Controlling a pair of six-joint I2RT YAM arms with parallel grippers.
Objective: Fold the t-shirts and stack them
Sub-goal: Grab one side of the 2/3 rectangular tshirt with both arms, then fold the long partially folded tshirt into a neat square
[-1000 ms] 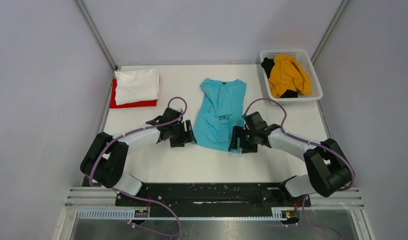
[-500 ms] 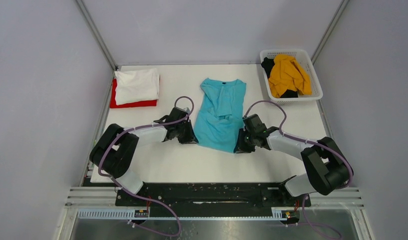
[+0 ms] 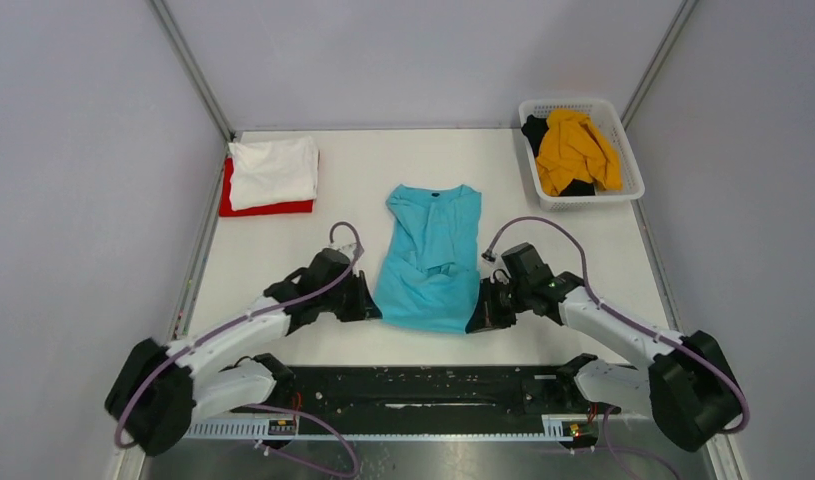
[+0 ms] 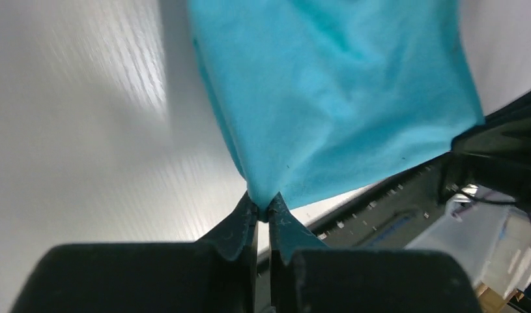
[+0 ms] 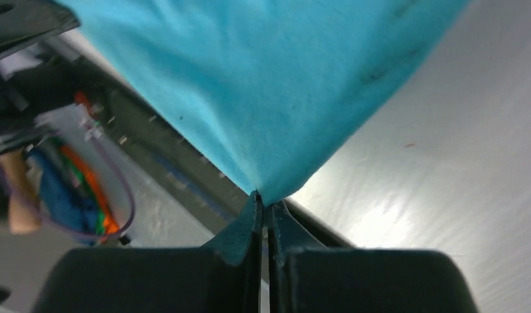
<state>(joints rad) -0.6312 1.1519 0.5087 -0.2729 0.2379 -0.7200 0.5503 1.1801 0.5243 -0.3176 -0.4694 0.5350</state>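
A turquoise t-shirt (image 3: 430,255) lies lengthwise in the middle of the white table (image 3: 363,165), collar to the far side. My left gripper (image 3: 368,305) is shut on its near left hem corner, and the left wrist view shows the cloth (image 4: 328,91) pinched at the fingertips (image 4: 262,212). On the other side my right gripper (image 3: 480,312) is shut on the near right hem corner, the fabric (image 5: 249,85) bunched into its tips (image 5: 264,202). A folded white t-shirt (image 3: 274,171) rests on a folded red one (image 3: 268,207) at the far left.
A white basket (image 3: 623,190) at the far right holds a crumpled yellow shirt (image 3: 575,148) over a black one (image 3: 535,130). The black base rail (image 3: 423,385) runs along the near table edge. Grey walls enclose the table on three sides.
Both grippers closed on the turquoise shirt's near hem corners and pulled back toward the near edge, dragging the shirt closer and straightening it.
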